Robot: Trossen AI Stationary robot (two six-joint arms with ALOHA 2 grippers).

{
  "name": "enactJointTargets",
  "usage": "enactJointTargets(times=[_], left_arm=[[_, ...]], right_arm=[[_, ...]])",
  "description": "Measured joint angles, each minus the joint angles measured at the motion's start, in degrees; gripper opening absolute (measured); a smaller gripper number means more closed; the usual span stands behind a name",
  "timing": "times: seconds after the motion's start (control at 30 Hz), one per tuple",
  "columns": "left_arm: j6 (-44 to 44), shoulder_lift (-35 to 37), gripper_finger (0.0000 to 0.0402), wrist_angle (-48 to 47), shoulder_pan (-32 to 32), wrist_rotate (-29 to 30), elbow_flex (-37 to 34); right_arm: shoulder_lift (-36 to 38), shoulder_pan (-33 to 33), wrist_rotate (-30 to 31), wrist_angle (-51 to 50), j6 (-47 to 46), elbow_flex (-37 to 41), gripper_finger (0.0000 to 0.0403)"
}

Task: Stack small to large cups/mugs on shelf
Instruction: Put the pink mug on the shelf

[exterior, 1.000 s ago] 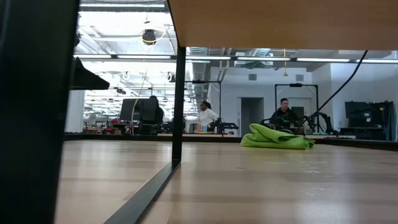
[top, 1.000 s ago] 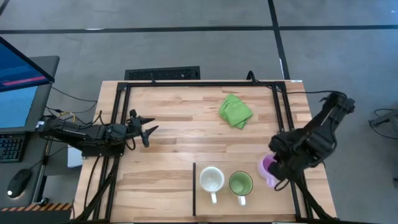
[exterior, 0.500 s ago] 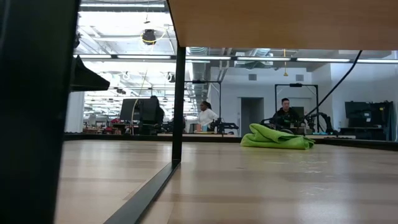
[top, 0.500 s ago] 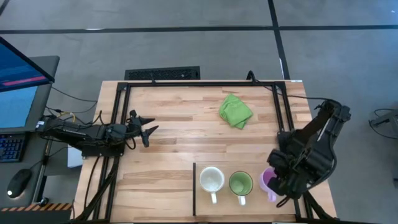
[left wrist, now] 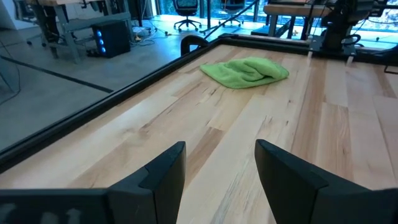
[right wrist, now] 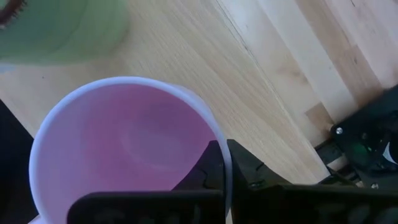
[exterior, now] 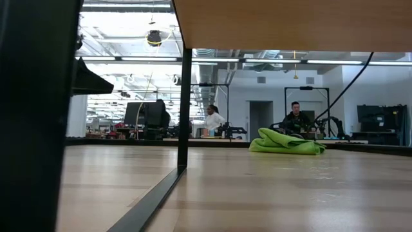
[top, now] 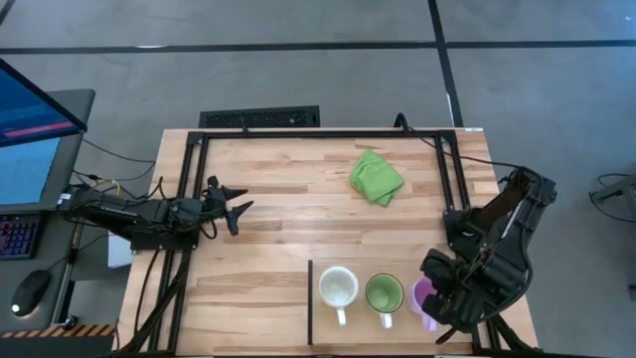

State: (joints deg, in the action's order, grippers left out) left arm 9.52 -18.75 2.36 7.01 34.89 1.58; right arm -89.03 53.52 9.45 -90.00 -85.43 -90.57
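Three mugs upright in a row on the shelf (top: pixel 328 316): white mug (top: pixel 338 288), green mug (top: pixel 385 294) just beside, purple mug (top: pixel 421 295) at the right end. Mouths up, white and green handles toward the near edge.

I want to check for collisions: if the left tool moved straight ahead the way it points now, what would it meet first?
Probably nothing nearby: the open left tool faces bare light wood tabletop. Farther along that line lies the crumpled green cloth, likely first, though depth is unclear.
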Motion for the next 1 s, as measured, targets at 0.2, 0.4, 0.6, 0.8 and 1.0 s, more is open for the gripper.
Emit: enactJointTargets(times=[0.2,0.4,0.6,0.8,1.0], left_arm=[[0.0,0.0,0.0185,-0.1,0.0,0.0,0.0],[0.0,0.0,0.0185,-0.1,0.0,0.0,0.0],[0.0,0.0,0.0185,-0.1,0.0,0.0,0.0],[0.2,0.0,0.0185,-0.1,0.0,0.0,0.0],[0.3,0.0,0.0185,-0.1,0.0,0.0,0.0]], right_arm=[[-0.1,0.0,0.0,-0.1,-0.1,0.1,0.0026],[-0.2,0.0,-0.1,-0.2,1.0,0.2,0.0034],[0.2,0.0,-0.2,0.2,1.9,0.2,0.0022],[0.4,0.0,0.0,0.0,1.4,-0.7,0.0030],[0.4,0.0,0.3,0.0,1.4,-0.8,0.0034]])
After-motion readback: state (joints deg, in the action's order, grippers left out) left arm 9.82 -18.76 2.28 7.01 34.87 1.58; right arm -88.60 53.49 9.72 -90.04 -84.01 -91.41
